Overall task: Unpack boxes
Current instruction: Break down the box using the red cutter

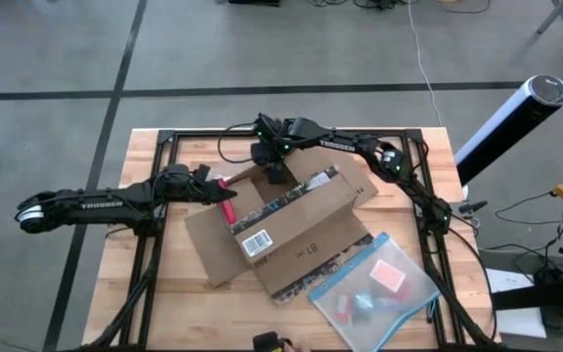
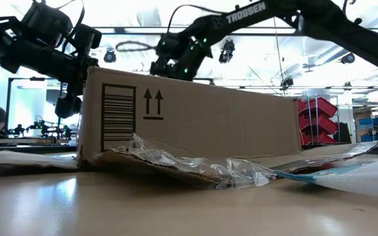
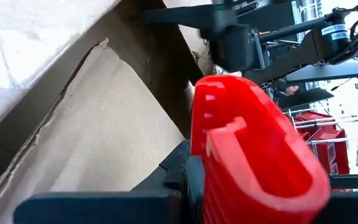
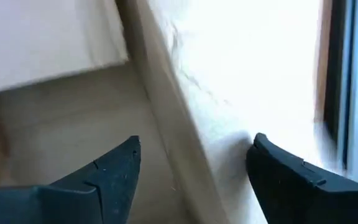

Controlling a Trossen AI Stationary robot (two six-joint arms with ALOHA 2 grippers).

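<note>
I've got the cardboard box lying mid-table on the wooden tabletop, turned at an angle, flaps splayed out flat toward the left and back. White barcode label faces up near its left end; tape strips run along the top seam. In the low view the box side shows a printed barcode block and two up arrows, with crumpled clear plastic piled at its base.

My left gripper is at the box's left rear corner, pinching a small red tool. Left wrist view confirms it: the red tool sits clamped between the dark fingers, right up against the open flap.

My right gripper reaches in from the back edge and sits over the box's rear flap. Right wrist view shows both fingers spread wide apart, with a cardboard edge running between them; nothing gripped.

Clear plastic pouch with blue edge lies at the front right, touching the box corner, a red card inside it.
</note>
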